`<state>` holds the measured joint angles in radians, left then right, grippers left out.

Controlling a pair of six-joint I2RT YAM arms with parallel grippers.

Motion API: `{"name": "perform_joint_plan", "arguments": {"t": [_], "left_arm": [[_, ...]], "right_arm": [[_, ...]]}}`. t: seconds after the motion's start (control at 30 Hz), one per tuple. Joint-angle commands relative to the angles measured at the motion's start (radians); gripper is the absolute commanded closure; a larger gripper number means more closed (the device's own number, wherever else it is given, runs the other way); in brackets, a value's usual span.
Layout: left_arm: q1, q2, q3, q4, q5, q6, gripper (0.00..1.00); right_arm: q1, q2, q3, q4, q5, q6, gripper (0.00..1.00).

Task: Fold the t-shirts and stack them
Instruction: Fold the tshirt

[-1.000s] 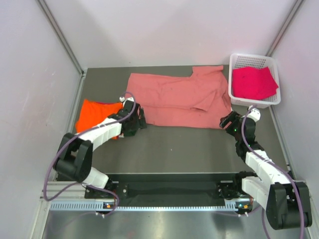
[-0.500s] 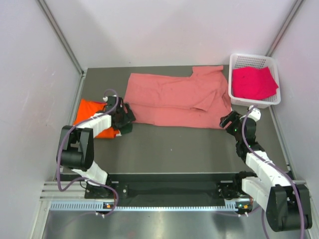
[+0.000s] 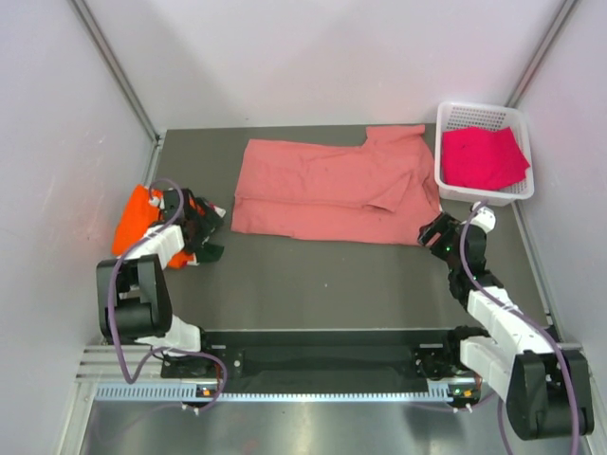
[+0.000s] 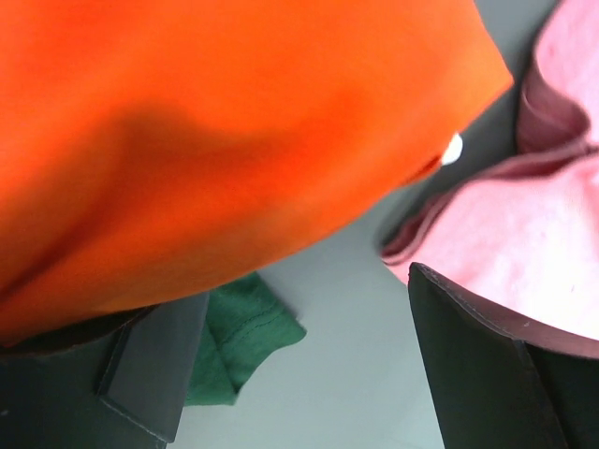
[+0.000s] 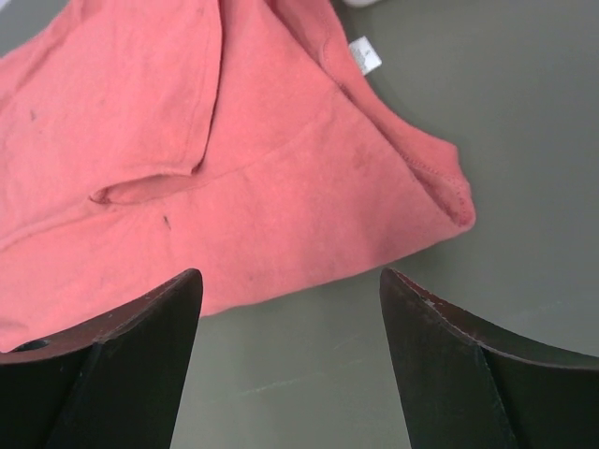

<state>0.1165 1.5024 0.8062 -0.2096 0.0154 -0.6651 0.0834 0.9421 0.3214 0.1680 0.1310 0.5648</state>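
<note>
The salmon-pink t-shirt (image 3: 332, 185) lies spread flat at the back middle and also shows in the right wrist view (image 5: 215, 168). The bright orange t-shirt (image 3: 133, 216) is bunched by the left wall. In the left wrist view it (image 4: 215, 131) fills the top and drapes over one finger. A green cloth (image 4: 239, 337) lies under it. The magenta t-shirt (image 3: 482, 156) lies in the white basket (image 3: 446, 175). My left gripper (image 3: 202, 232) (image 4: 309, 374) is open beside the orange shirt. My right gripper (image 3: 432, 232) (image 5: 290, 365) is open and empty, just in front of the pink shirt's near right corner.
The white mesh basket stands at the back right corner. Grey walls close in on the left, back and right. A strip of dark tabletop (image 3: 322, 275) runs between the pink shirt and the arm bases.
My left arm has swung left toward the wall, and the orange shirt has moved left and bunched up. The pink shirt's near left corner has come into view. The right arm has not moved.
</note>
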Motion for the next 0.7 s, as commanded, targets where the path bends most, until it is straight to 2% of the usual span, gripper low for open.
{"name": "perform_joint_plan", "arguments": {"t": [0.0, 0.23, 0.53, 0.67], "left_arm": [[0.049, -0.044, -0.028, 0.059, -0.052, -0.028, 0.08], [0.046, -0.086, -0.044, 0.085, 0.020, -0.016, 0.08], [-0.098, -0.235, -0.055, 0.073, -0.037, -0.039, 0.07], [-0.113, -0.249, -0.053, 0.073, -0.040, -0.054, 0.04]], "right_arm": [[0.013, -0.071, 0.009, 0.004, 0.079, -0.003, 0.24], [0.012, -0.261, -0.056, -0.009, 0.162, 0.013, 0.23], [0.012, -0.195, -0.035, 0.001, 0.127, 0.017, 0.21], [0.012, -0.190, -0.045, -0.012, 0.146, 0.029, 0.20]]}}
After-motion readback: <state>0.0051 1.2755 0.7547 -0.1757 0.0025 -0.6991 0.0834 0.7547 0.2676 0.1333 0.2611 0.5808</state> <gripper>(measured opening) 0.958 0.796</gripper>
